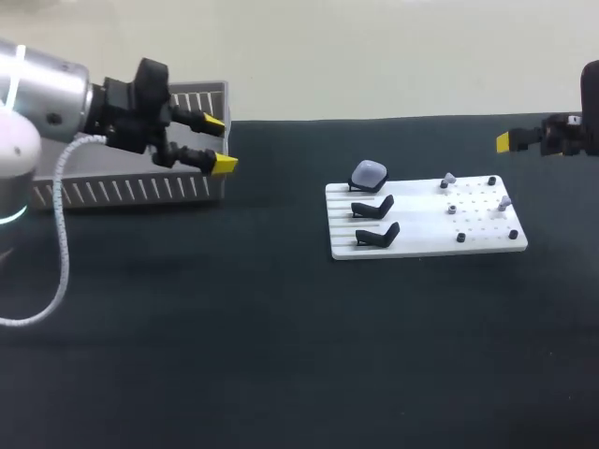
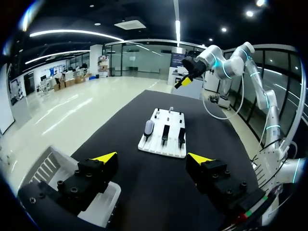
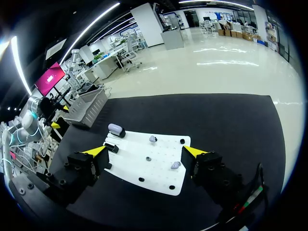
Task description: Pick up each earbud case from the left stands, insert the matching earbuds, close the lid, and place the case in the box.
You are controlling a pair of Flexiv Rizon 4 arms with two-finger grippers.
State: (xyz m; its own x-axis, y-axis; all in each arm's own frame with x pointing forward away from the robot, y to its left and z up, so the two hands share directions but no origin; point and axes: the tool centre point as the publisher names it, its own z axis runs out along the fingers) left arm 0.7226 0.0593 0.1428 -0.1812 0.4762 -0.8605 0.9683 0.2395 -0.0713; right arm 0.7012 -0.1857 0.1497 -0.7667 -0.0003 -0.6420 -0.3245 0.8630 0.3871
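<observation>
Pale lavender rounded earbud case (image 1: 369, 173) sat on the rearmost black stand at the far left corner of the white flat pegboard tray (image 1: 421, 245). Two black angled stands (image 1: 372, 207) nearer along the tray's left edge were empty. Small grey earbuds (image 1: 449, 178) stood on its right half. Left gripper (image 1: 219, 143), fingers spread and empty, hung over the right end of the grey slatted box (image 1: 122, 192) at the black table (image 1: 281, 355)'s far left edge. Right gripper (image 3: 145, 151), spread and empty, was by the far right edge. The near half of the table was open.

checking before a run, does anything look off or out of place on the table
Nothing spilled or askew. One oddity: only one earbud case sits on the white board; the other two stands are empty.
</observation>
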